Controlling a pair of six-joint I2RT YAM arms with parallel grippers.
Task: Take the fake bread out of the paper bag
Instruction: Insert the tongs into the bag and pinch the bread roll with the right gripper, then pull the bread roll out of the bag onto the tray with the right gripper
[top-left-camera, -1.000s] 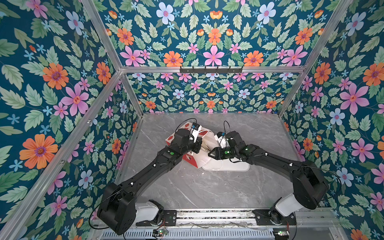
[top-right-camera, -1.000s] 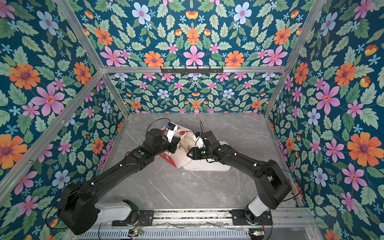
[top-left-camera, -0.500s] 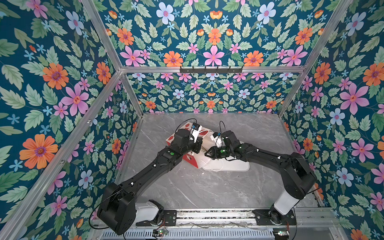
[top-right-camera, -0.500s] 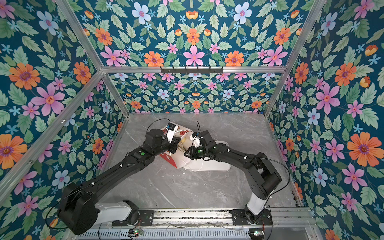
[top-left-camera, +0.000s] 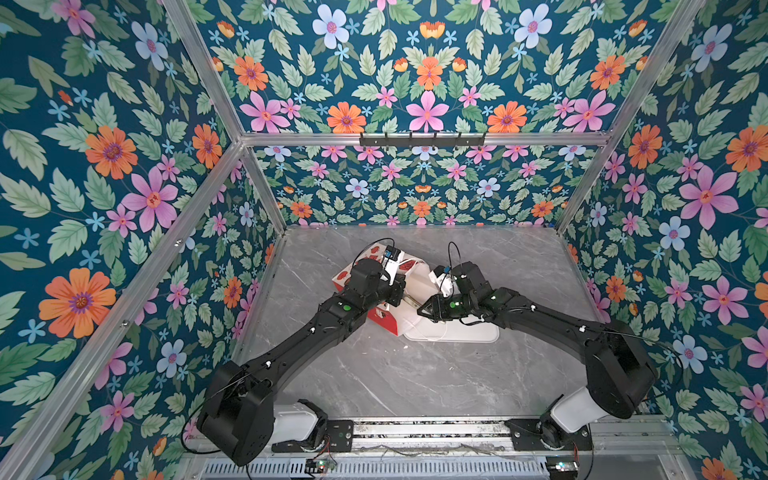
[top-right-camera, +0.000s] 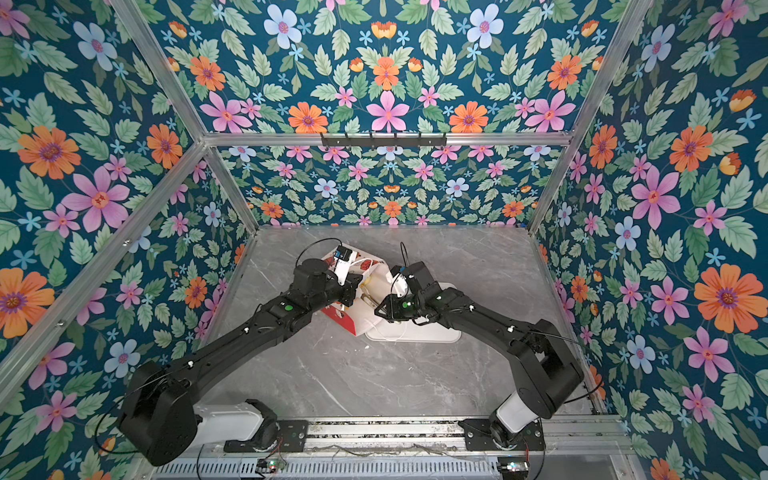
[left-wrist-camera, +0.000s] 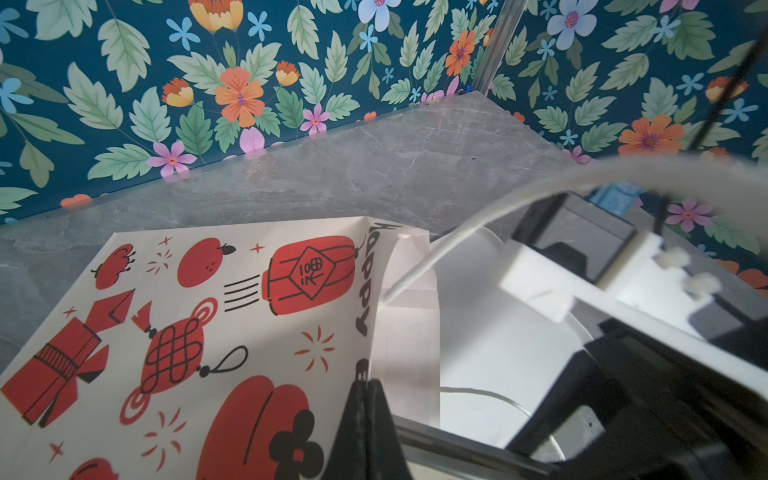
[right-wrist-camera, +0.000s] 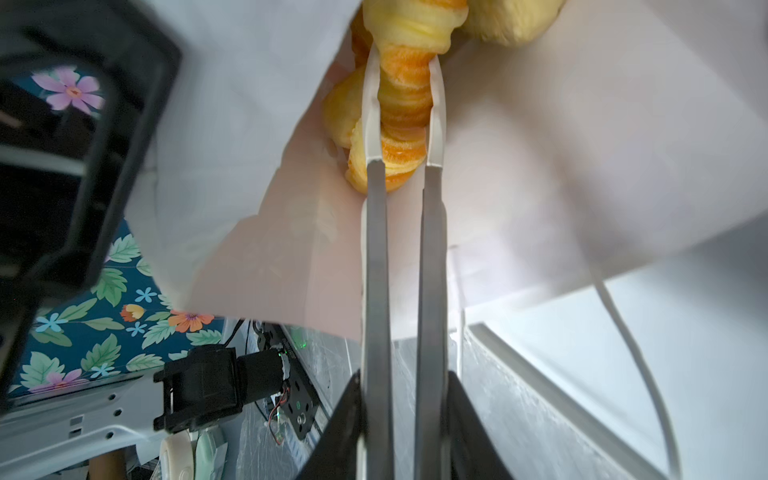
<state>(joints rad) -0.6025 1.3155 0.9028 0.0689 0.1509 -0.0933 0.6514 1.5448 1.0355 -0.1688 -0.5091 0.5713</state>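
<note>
You're looking into a lab robot booth: floral-print wall panels (top-left-camera: 104, 187) on an aluminium frame (top-left-camera: 291, 139), a grey marble-look tabletop (top-left-camera: 415, 382), and a mounting rail (top-left-camera: 436, 428) across the front.

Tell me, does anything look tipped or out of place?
The paper bag lies tipped on its side, mouth at the white tray. The left pincer pinches its rim; the right pincer grips a twisted bread inside.

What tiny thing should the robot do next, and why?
Probably draw the right pincer straight back out: it clasps the twisted pastry inside the paper bag, while the left pincer pinches the bag's rim.
</note>
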